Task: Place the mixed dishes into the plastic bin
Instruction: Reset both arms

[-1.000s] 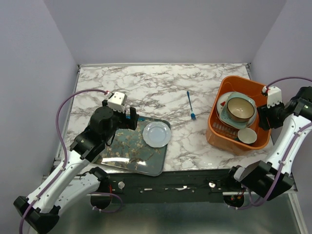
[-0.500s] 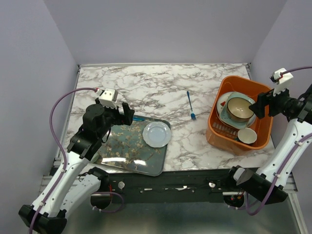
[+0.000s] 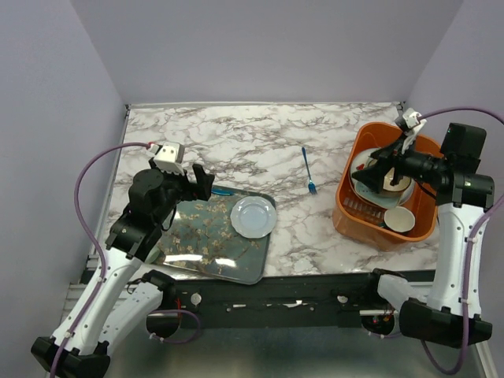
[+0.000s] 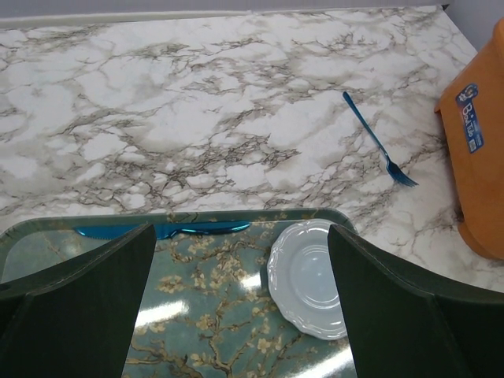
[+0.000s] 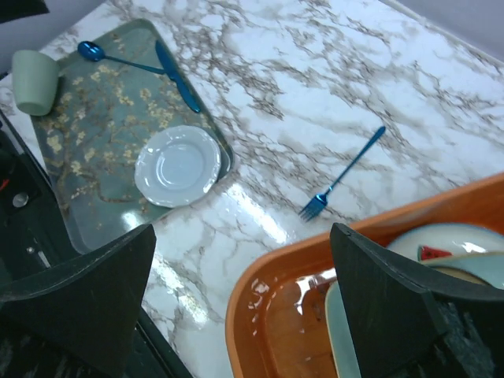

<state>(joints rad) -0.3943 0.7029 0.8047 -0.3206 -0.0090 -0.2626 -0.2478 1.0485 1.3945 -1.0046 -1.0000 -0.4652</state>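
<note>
Top and wrist views, read left to right. The pale green cup [image 5: 35, 81] stood at the left end of the dark floral tray [image 3: 206, 250], near a blue spoon [image 5: 110, 57]; the arm hid it in the top view. The left gripper [image 4: 240, 236] hung over the tray with its jaws spread wide and nothing between them. Below it lay a blue knife [image 4: 161, 230] and, just to the right, the small pale plate [image 4: 311, 277], flat on the tray. A blue fork [image 3: 308, 171] lay on the marble, well apart from both. The orange plastic bin [image 3: 346, 213] already held stacked plates, the brown bowl [image 3: 391, 183] and a white cup [image 3: 399, 220]. The right gripper [image 5: 242, 232] hovered over the bin, jaws likewise apart and empty. The plate probably came next: the left fingers should take its rim on the side away from the knife, tilt it off the tray, and cross only once the right arm had cleared the bin.
</note>
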